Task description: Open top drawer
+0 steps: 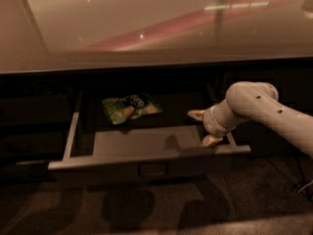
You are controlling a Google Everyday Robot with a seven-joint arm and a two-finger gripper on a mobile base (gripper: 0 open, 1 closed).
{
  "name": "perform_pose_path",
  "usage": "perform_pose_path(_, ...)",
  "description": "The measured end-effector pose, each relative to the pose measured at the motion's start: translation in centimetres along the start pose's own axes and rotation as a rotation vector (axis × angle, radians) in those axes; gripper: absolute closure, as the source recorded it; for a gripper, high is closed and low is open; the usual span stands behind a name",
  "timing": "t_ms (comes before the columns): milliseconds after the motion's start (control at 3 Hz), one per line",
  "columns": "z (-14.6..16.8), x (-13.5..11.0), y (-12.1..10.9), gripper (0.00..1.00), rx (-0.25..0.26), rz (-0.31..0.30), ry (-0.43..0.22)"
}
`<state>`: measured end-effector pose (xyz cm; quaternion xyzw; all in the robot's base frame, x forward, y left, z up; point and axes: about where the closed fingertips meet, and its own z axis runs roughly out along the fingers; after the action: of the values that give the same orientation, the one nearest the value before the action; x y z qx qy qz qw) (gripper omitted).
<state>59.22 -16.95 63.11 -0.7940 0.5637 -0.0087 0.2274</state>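
Note:
The top drawer (146,158) stands pulled out under the counter. Its pale rim and floor show, and its dark front carries a small central handle (152,169). My gripper (203,127) is over the drawer's right end, just inside the front rim, on the end of the white arm (264,109) that comes in from the right. It is open: one fingertip (195,114) hangs over the drawer floor and the other lies at the front rim near the right corner. Nothing is held between them.
A green snack bag (131,106) lies at the back of the drawer, left of centre. A glossy countertop (156,28) overhangs above. Other dark cabinet fronts (34,126) flank the drawer on the left, and dark floor (146,209) lies below.

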Motion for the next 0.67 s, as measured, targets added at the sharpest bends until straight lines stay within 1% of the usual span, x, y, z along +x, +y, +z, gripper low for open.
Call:
perform_pose_path(333, 0.0, 0.0, 0.0, 0.0, 0.0, 0.0, 0.0)
perform_pose_path(667, 0.5, -0.2, 3.3, 0.0, -0.018, 0.027, 0.025)
